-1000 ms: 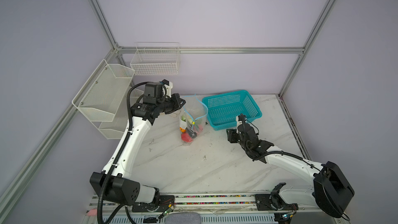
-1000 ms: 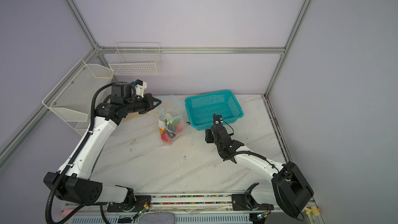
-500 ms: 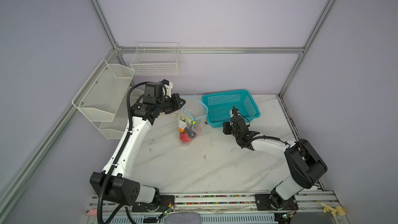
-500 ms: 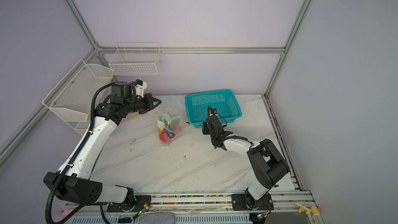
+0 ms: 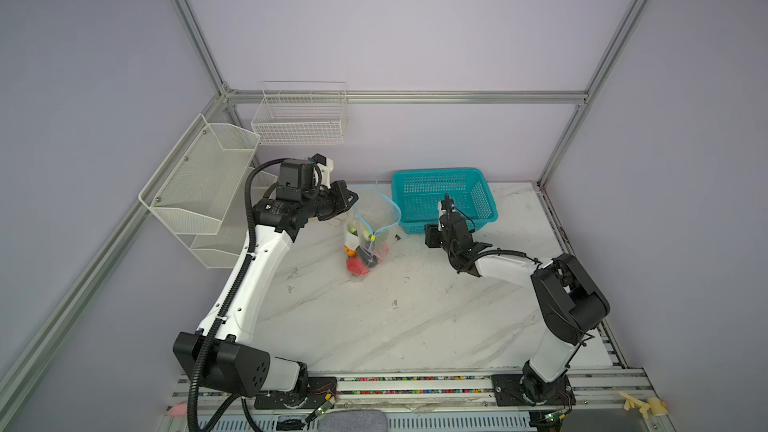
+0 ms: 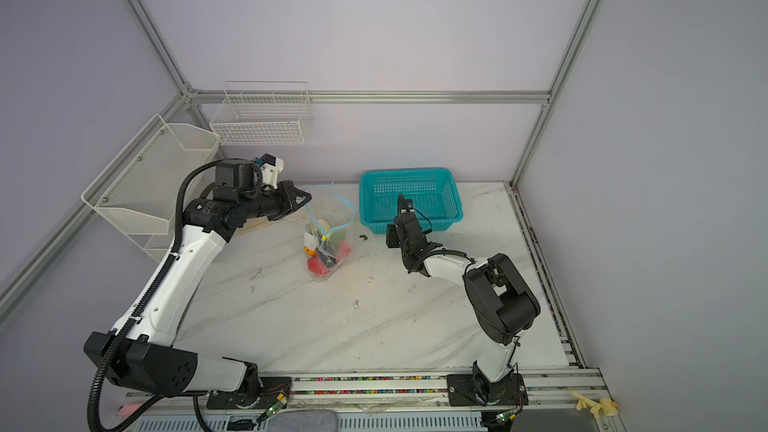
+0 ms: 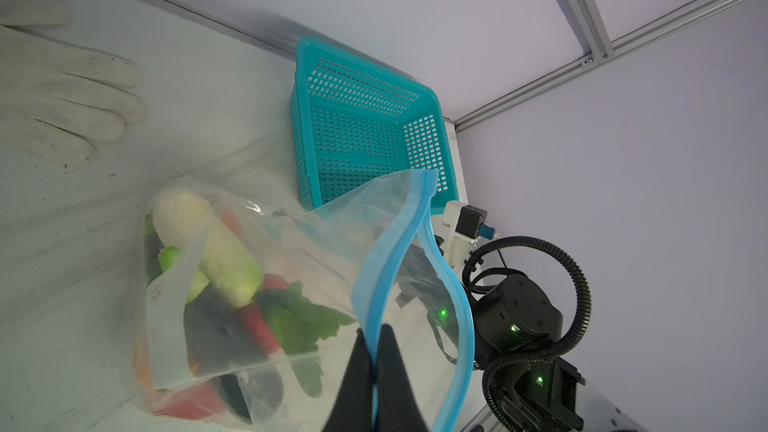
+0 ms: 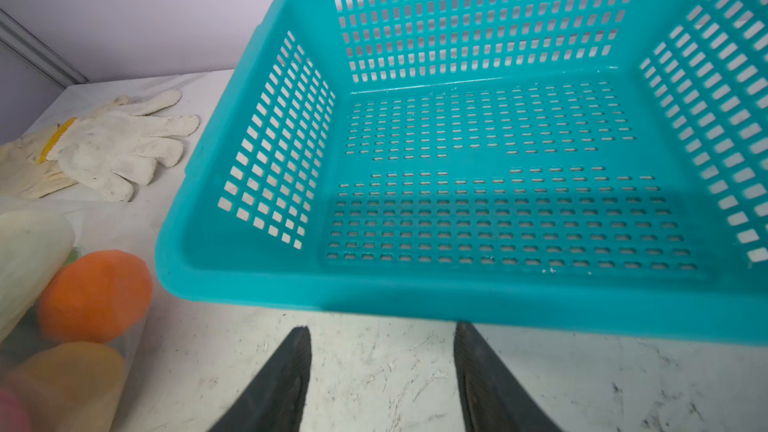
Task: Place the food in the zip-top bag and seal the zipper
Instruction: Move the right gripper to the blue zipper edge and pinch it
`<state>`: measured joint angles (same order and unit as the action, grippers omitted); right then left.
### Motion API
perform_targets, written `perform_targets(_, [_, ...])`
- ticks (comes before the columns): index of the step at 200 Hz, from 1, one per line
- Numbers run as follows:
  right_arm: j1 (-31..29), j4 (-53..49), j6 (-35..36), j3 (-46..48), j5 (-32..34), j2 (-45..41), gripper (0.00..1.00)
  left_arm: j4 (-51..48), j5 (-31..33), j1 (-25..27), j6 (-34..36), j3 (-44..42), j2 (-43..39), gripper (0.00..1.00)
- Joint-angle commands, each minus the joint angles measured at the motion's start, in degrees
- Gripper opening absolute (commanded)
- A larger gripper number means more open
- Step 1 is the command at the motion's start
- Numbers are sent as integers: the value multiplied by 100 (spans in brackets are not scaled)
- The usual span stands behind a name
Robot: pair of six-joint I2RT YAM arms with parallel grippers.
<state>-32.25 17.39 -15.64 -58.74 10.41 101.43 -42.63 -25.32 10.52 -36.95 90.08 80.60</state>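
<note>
Over the last second I've pushed the teal basket back toward the rear wall with the right hand [image 8: 380, 332], fingers spread and empty. The left hand [image 7: 376, 330] stays pressed together on the zipper [image 7: 386, 251] at the mouth's left end. The basket is bare and the food [image 7: 228, 259] sits heaped inside the zip-top bag [image 5: 370, 238], so I judge only sealing remains. The bag stands left of the basket, long axis running near to far: bottom near on the tabletop, mouth lifted far and gaping.
</note>
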Motion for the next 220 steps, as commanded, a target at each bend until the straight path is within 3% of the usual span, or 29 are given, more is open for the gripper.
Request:
perform_targets(1, [69,116,104,-251,-57,146,58,331,-106,-24,-36,-154,-194,0])
perform_targets(114, [230,-99,307,-630,-325,157,60,328,-112,-32,-23,-117,-106,0])
perform_targets(181, [220,-1343,240,-988,-2006,-1256,63,270,-256,-28,3,-39,-98,0])
perform_targets(220, [227,-1992,-304,-1593,-3074,-1572,64,171,-476,-26,3,8,-86,0])
